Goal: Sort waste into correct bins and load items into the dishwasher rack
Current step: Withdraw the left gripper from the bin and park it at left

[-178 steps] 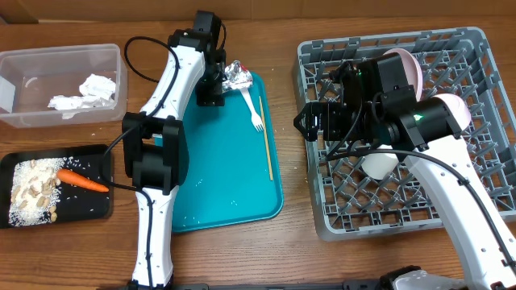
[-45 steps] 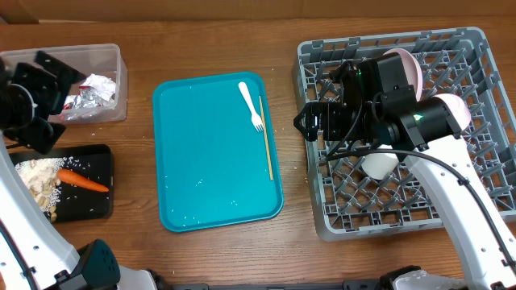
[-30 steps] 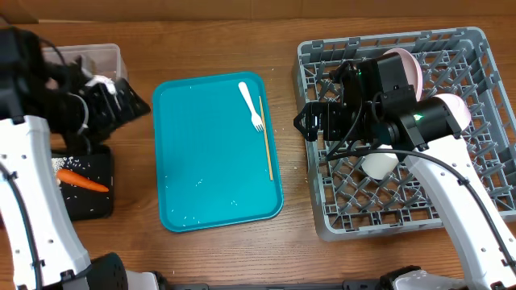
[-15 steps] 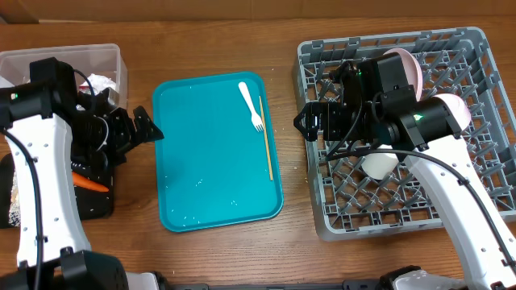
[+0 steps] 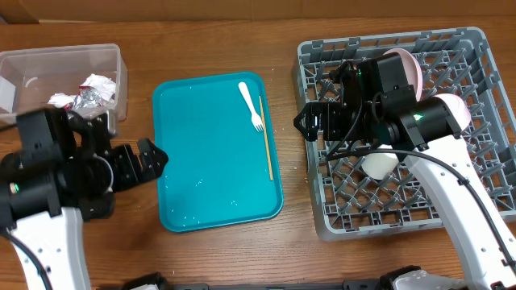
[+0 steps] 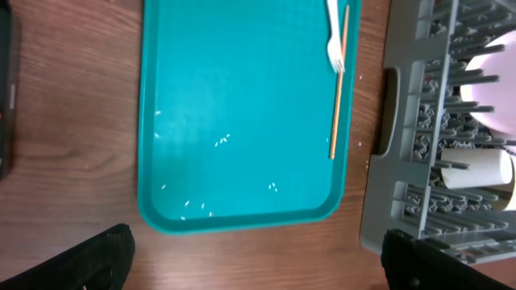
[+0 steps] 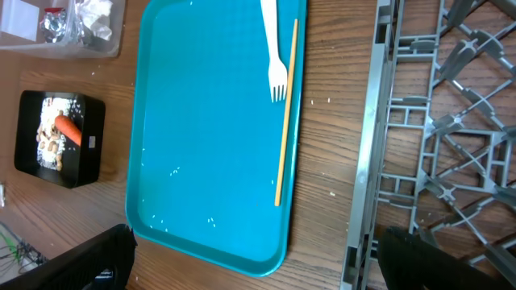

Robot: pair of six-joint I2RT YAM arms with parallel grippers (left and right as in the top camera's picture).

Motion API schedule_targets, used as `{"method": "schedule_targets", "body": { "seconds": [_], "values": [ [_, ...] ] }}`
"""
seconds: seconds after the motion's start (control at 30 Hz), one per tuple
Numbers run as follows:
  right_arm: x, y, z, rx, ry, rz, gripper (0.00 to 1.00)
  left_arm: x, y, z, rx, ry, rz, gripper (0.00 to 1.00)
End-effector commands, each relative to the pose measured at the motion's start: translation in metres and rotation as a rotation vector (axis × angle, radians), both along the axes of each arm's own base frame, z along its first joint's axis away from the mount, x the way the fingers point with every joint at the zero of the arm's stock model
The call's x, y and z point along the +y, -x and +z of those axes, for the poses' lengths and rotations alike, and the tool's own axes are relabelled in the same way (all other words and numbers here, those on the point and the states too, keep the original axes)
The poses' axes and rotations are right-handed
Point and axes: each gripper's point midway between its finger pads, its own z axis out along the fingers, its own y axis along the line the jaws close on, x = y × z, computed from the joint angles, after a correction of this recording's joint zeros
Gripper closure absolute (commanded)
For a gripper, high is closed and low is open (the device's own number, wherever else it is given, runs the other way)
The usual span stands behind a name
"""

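Observation:
The white fork point(image 5: 251, 105) and a thin yellow stick point(image 5: 267, 149) lie on the teal tray point(image 5: 218, 185); both also show in the left wrist view point(image 6: 333, 36) and the right wrist view point(image 7: 272, 48). The clear tub point(image 5: 48, 60) holds napkins and the foil wrapper point(image 5: 85, 95). The black tray point(image 7: 32, 153) holds the carrot point(image 7: 68, 129) and food bits. The grey rack point(image 5: 476, 48) holds pink dishes point(image 5: 403, 68) and a cup point(image 5: 377, 165). My left gripper point(image 6: 258, 270) is open and empty, left of the teal tray. My right gripper point(image 7: 262, 266) is open and empty at the rack's left edge.
The teal tray carries scattered rice grains point(image 6: 218, 143). In the overhead view my left arm point(image 5: 56, 173) covers the black tray. Bare wooden table point(image 5: 242, 258) lies in front of the tray and between tray and rack point(image 7: 339, 145).
The foil wrapper went from the teal tray into the clear tub. My left arm swung from the tub toward the front, beside the teal tray. The right arm has not moved.

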Motion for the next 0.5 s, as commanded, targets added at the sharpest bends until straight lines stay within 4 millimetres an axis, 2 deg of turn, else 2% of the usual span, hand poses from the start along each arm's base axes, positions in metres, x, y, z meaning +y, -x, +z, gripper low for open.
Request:
{"method": "schedule_targets", "body": {
  "seconds": [0.0,0.13,0.47],
  "values": [
    [0.001,-0.001,-0.002,-0.005,0.005,0.008,0.0,-0.011,0.009,-0.015,-0.015,0.038,-0.025,0.0],
    [0.001,-0.001,-0.002,-0.005,0.005,0.008,0.0,-0.011,0.011,-0.033,0.022,0.063,0.011,0.0],
    [0.001,-0.001,-0.002,-0.005,0.005,0.008,0.0,-0.002,0.005,-0.057,0.119,0.051,0.035,0.0]
  ]
}}
